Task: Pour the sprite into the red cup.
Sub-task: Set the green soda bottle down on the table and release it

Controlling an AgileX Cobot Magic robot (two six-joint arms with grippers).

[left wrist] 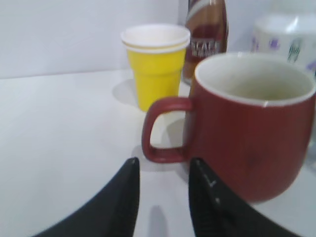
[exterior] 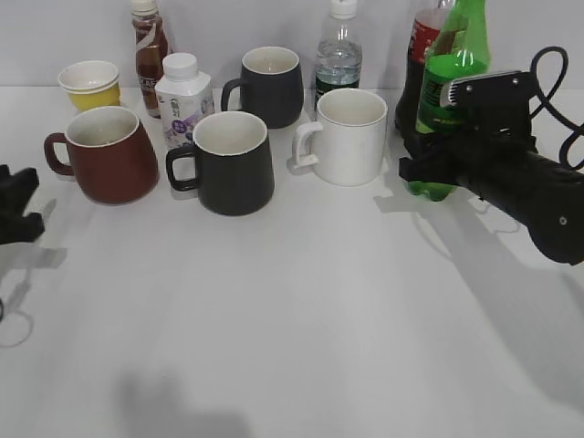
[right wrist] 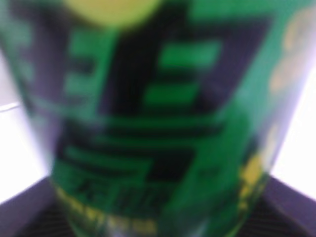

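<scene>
The sprite (exterior: pixel 453 64), a green bottle with a green label, stands at the back right. My right gripper (exterior: pixel 436 162) is closed around its lower body. The label fills the right wrist view (right wrist: pixel 158 98), blurred. I cannot tell if the bottle's base touches the table. The red cup (exterior: pixel 109 155) stands upright at the left, handle to the left, cream inside and empty. My left gripper (exterior: pixel 18 214) is low at the left edge, open and empty. In the left wrist view its fingertips (left wrist: pixel 163 165) sit just short of the cup's (left wrist: pixel 247 138) handle.
A yellow paper cup (exterior: pixel 89 84) and a brown drink bottle (exterior: pixel 150 50) stand behind the red cup. A white milk bottle (exterior: pixel 182 96), two black mugs (exterior: pixel 228 164) (exterior: pixel 269 87), a white mug (exterior: pixel 347 137), a water bottle (exterior: pixel 339 50) and a cola bottle (exterior: pixel 422 55) fill the back.
</scene>
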